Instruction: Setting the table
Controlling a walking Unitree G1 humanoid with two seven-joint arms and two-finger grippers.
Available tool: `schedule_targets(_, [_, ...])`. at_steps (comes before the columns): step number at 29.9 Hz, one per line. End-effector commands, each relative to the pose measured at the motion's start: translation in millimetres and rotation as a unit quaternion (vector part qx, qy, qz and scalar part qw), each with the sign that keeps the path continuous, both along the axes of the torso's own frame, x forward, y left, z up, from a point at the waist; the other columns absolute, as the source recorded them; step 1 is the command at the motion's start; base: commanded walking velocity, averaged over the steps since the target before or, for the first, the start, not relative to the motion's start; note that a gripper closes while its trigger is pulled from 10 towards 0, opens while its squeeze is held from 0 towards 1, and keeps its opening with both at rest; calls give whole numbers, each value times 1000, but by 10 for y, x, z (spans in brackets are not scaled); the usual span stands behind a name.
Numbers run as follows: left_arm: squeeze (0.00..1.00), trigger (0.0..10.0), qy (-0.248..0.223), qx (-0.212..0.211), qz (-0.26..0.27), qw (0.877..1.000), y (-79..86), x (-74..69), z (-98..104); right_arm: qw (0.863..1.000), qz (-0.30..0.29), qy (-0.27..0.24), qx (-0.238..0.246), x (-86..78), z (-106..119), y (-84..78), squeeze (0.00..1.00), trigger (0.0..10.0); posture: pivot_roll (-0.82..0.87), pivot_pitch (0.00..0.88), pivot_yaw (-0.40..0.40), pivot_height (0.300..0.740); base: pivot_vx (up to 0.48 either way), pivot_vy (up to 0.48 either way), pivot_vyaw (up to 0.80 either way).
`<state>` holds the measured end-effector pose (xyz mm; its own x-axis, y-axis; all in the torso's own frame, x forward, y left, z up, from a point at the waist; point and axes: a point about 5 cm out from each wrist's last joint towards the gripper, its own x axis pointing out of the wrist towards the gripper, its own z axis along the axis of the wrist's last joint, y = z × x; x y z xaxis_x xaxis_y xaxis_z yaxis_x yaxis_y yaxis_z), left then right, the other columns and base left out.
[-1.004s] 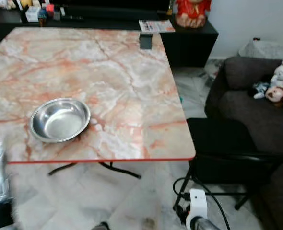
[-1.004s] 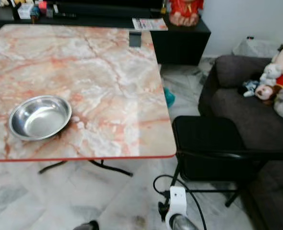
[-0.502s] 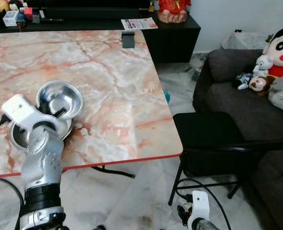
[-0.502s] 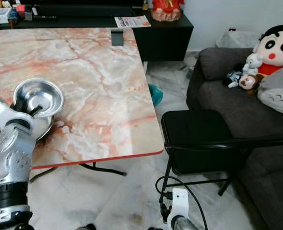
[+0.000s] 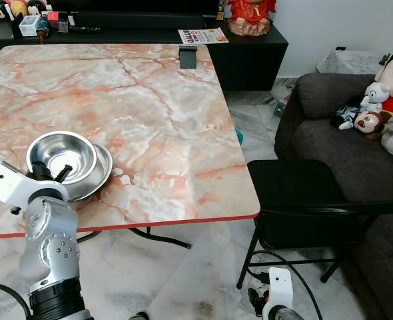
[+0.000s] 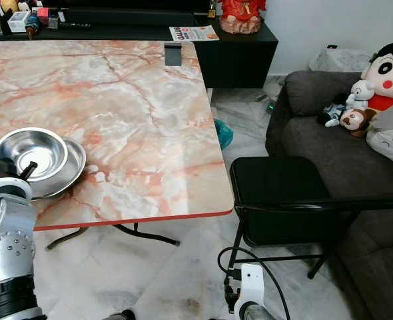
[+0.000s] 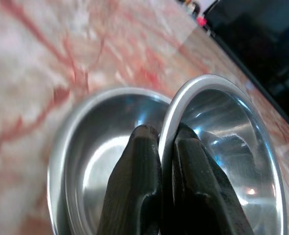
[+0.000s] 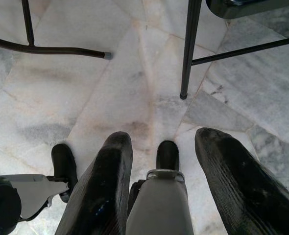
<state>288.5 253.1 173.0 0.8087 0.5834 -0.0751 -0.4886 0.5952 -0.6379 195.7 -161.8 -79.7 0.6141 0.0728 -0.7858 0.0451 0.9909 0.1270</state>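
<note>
Bowls are near the front edge of the pink marble desk (image 5: 150,100) in the left eye view. One shiny small bowl (image 5: 61,157) is held tilted above a wider big bowl (image 5: 102,175). The left tool (image 5: 63,172) is at the small bowl's near rim, with its silver arm coming up from below the desk's front edge. Far from the bowls, at the back edge of the desk, stands a little dark stand (image 5: 188,57). A black chair (image 5: 303,200) is just beside the desk's right side. Past the chair is a gray sofa (image 5: 330,133) with stuffed toys (image 5: 383,93) on it.

Over in the right eye view, the same small bowl (image 6: 28,155) is held over the big bowl (image 6: 73,167), close to the desk's front edge.

Up close in the left wrist view, the left tool's two black fingers (image 7: 139,186) pinch the rim of the small bowl (image 7: 232,147), one inside and one outside. The big bowl (image 7: 100,147) is under it, on the desk.

Down in the right wrist view, the right tool (image 8: 166,191) hangs over the white floor (image 8: 110,88), near the chair's legs. Its fingers are spread wide with nothing between them.
</note>
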Motion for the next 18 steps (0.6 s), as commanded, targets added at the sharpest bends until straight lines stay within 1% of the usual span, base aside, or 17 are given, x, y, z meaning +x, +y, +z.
schedule_targets(1, [0,10000,-5,-16,4,1000,-14,19,47,1000,-1,4,0,-28,-14,-1,0,10000,110,130,-43,740,0,0,0])
schedule_targets(7, [0,10000,-14,-14,20,1000,-29,85,116,1000,-5,4,0,-41,-19,-16,0,10000,105,127,-44,740,0,0,0])
schedule_targets(11, [0,10000,-11,-10,31,999,-23,112,149,1000,-6,4,1,-43,-20,-17,0,10000,102,127,-43,740,0,0,0])
schedule_targets(13, [0,10000,-11,-12,30,999,-24,113,152,1000,-6,4,1,-43,-20,-17,0,10000,102,127,-43,740,0,0,0])
schedule_targets(15, [0,10000,5,-11,46,999,-5,94,126,1000,-6,4,1,-46,-22,-11,0,10000,98,129,-40,740,0,0,0])
schedule_targets(18, [0,10000,14,-11,60,998,9,72,106,1000,-5,4,1,-51,-24,-6,0,10000,99,132,-39,740,0,0,0])
